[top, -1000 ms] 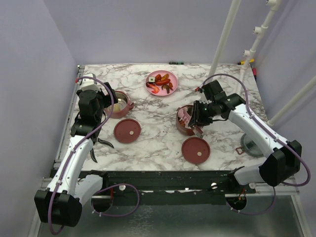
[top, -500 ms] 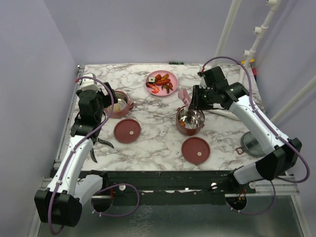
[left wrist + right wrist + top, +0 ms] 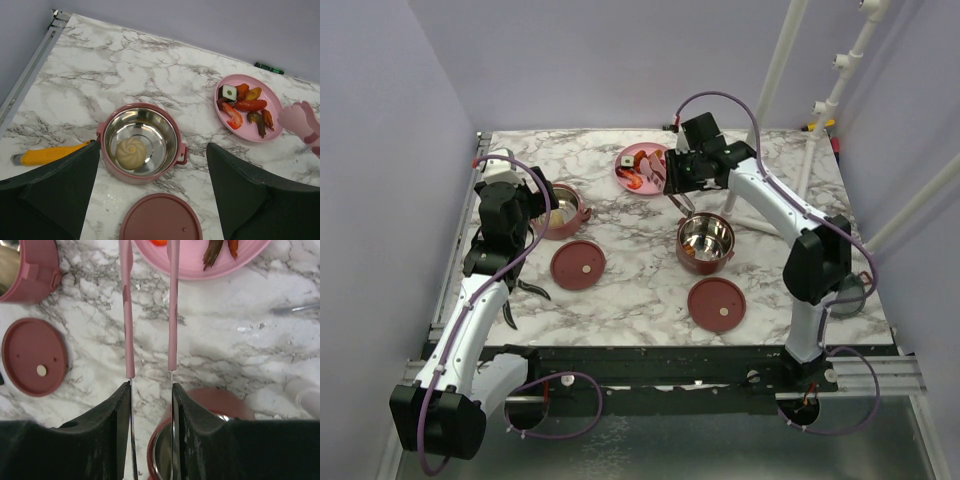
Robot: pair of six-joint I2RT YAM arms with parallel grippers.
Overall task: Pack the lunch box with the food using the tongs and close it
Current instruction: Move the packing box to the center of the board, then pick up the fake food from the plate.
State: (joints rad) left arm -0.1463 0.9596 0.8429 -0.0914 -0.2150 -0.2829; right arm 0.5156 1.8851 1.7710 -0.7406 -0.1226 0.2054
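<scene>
Right wrist view: right gripper (image 3: 150,390) grasps tongs (image 3: 127,315), tips at the plate (image 3: 200,270) by the table's (image 3: 225,340) far edge; left gripper (image 3: 152,150) released, wide, above a bowl (image 3: 139,106).

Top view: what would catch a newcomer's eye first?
The right end effector, stretched to the far side, holds the pink tongs with their tips at the pink plate of food. At the left, a cream bun lies alone in one steel-lined bowl.
</scene>
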